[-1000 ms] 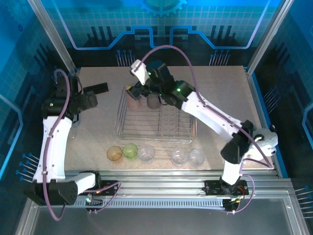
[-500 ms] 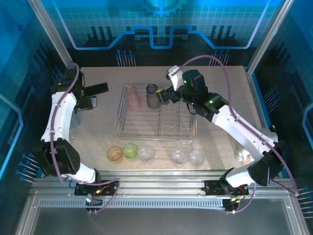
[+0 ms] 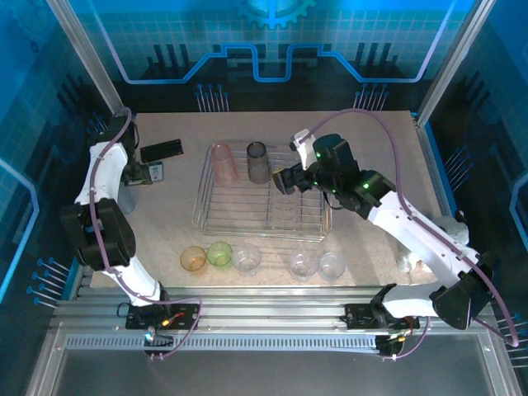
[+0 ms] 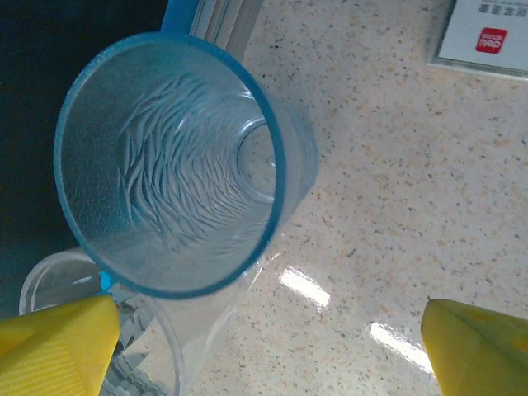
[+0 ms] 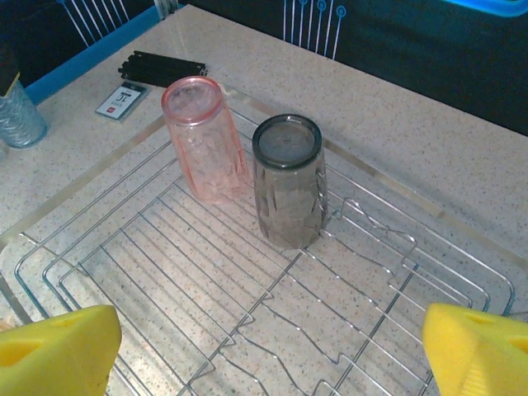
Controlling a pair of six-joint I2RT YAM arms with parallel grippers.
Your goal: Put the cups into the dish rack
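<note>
The dish rack (image 3: 290, 216) (image 5: 247, 280) is a silver wire rack mid-table. A pink cup (image 3: 223, 163) (image 5: 204, 139) and a smoky grey cup (image 3: 258, 161) (image 5: 289, 181) stand side by side at its far left end. My right gripper (image 3: 285, 180) (image 5: 272, 355) hovers open over the rack's rods, clear of both. My left gripper (image 3: 134, 175) (image 4: 264, 346) is open above the table's left edge. A clear blue-rimmed cup (image 4: 177, 161) lies just ahead of it, a clear cup (image 4: 99, 330) beside its left finger. Orange (image 3: 193, 258), green (image 3: 219, 253) and clear cups (image 3: 247, 257) line the front.
Two more clear cups (image 3: 304, 264) (image 3: 332, 264) sit front right, and another (image 3: 406, 260) stands by the right arm. A black ridged bar (image 3: 161, 149) (image 5: 161, 68) and a white card (image 3: 155, 172) (image 4: 487, 37) lie left of the rack.
My right gripper has drawn back from the pink and grey cups toward the rack's middle. My left arm has come down at the left edge and now points down at the cups there.
</note>
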